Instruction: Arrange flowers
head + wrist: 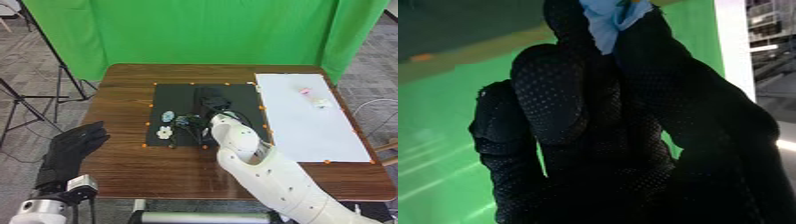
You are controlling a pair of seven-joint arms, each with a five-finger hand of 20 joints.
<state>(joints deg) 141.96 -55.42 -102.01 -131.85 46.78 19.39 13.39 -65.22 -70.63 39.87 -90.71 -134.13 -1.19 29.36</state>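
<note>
Black-gloved left hand (75, 150), fingers relaxed and open, beside brown wooden table (124, 167). White-petalled flower (165, 132) and pale-blue flower (168, 116) on square black mat (169, 97); black-gloved right hand (211, 101) pinches soft blue petals (600, 25). Small pink bloom (306, 91) on long white sheet (293, 127).

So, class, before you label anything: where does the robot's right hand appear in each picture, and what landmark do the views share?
Head view: the right hand is over the far half of the black mat.
Right wrist view: the right hand looms large in the foreground, light blue petals pinched at its fingertips.
Shared landmark: the green curtain, behind the hand in both.
</note>
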